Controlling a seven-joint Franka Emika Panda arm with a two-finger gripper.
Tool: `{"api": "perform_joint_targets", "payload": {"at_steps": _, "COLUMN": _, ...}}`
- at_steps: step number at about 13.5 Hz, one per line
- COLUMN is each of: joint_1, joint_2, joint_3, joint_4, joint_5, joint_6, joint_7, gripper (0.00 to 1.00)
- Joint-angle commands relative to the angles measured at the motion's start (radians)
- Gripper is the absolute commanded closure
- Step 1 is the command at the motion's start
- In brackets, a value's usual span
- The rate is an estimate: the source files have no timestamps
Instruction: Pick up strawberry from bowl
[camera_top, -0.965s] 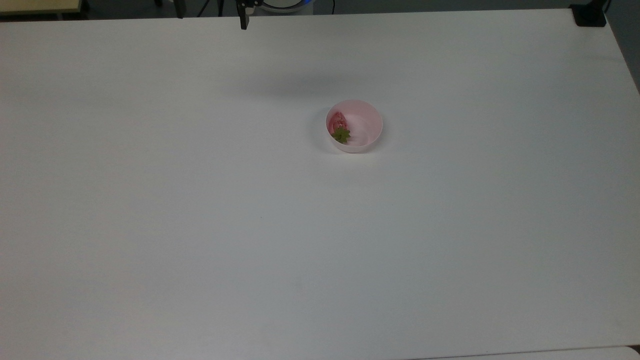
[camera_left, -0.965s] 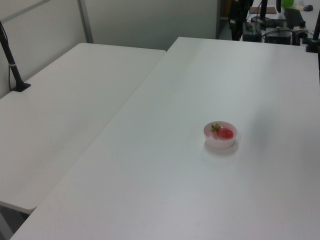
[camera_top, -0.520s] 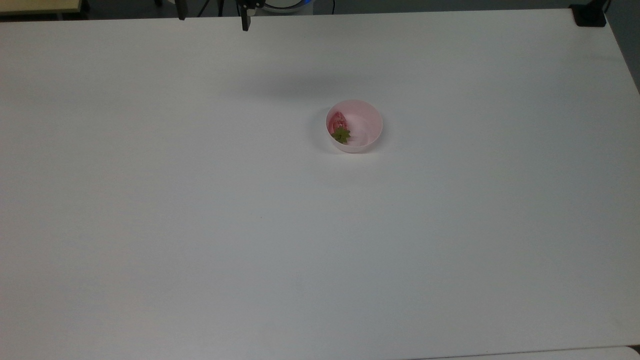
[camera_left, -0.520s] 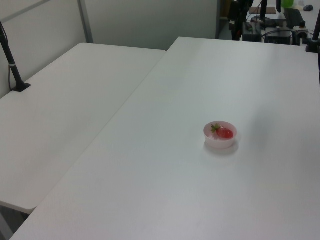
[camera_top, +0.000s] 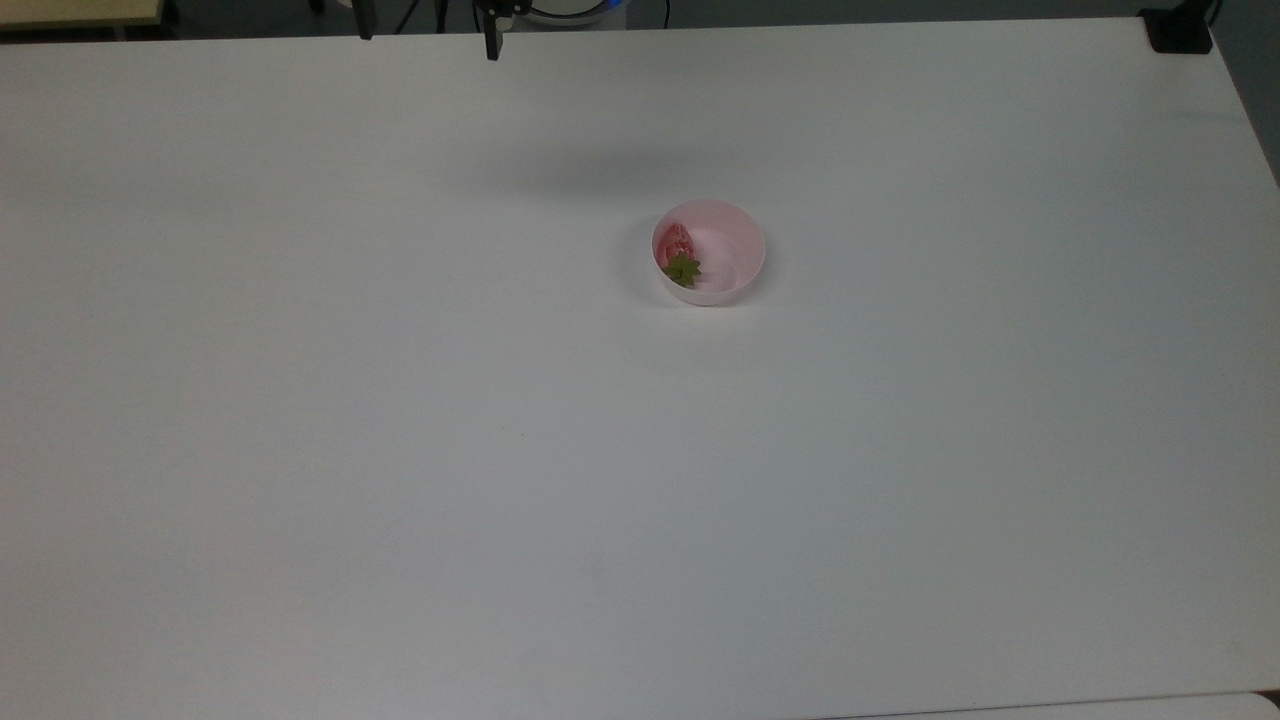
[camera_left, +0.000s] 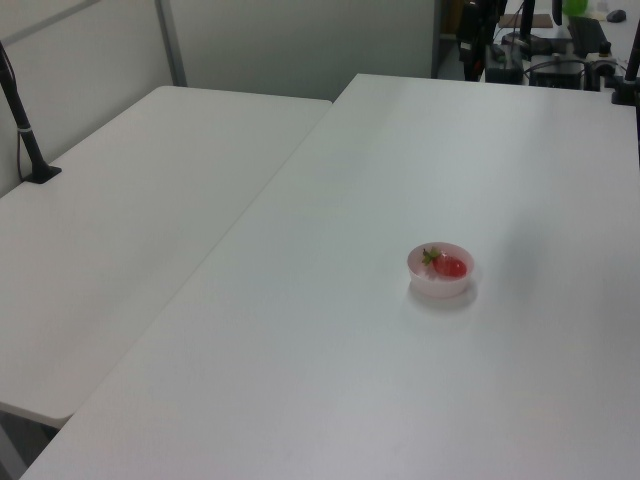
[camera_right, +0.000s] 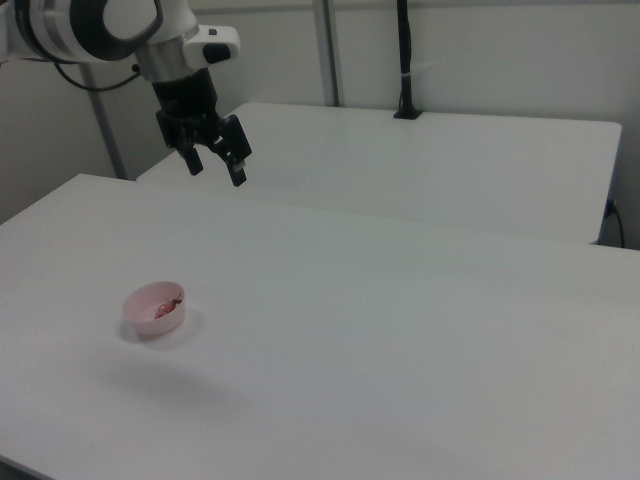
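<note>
Approach not begun: the gripper (camera_right: 214, 165) hangs high with fingers spread, empty. The strawberry (camera_right: 166, 308) lies in the bowl (camera_right: 140, 300), well below the gripper; descent, grasp and lift remain.

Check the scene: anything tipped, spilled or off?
Nothing stands out. The bowl sits upright on the white table with the strawberry lying inside against its wall. The gripper hangs open, well above and apart from it.

**Soft, even light from overhead**

The white table (camera_top: 400, 450) is lit flat and dim-grey, without glare. A broad faint shadow lies beyond the bowl (camera_top: 735, 240) in the top view. The pictures look slightly soft and grainy.
</note>
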Motion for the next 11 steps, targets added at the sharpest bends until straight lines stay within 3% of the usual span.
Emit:
{"api": "perform_joint_targets", "payload": {"at_steps": 1, "joint_1": 0.027, "joint_2": -0.004, "joint_3": -0.003, "joint_4": -0.026, "joint_5": 0.0, "joint_6": -0.1, "joint_7": -0.206, "gripper": 0.0}}
{"api": "perform_joint_targets", "payload": {"at_steps": 3, "joint_1": 0.044, "joint_2": 0.005, "joint_3": -0.003, "joint_4": -0.056, "joint_5": -0.005, "joint_6": -0.114, "joint_7": -0.244, "gripper": 0.0}}
{"api": "perform_joint_targets", "payload": {"at_steps": 6, "joint_1": 0.124, "joint_2": 0.031, "joint_3": 0.005, "joint_4": -0.121, "joint_5": -0.075, "joint_6": -0.131, "joint_7": -0.209, "gripper": 0.0}}
{"api": "perform_joint_targets", "payload": {"at_steps": 8, "joint_1": 0.153, "joint_2": 0.043, "joint_3": 0.035, "joint_4": -0.205, "joint_5": -0.088, "joint_6": -0.101, "joint_7": -0.097, "gripper": 0.0}}
{"api": "perform_joint_targets", "payload": {"at_steps": 11, "joint_1": 0.158, "joint_2": 0.109, "joint_3": 0.098, "joint_4": -0.221, "joint_5": -0.091, "joint_6": -0.021, "joint_7": 0.04, "gripper": 0.0}}
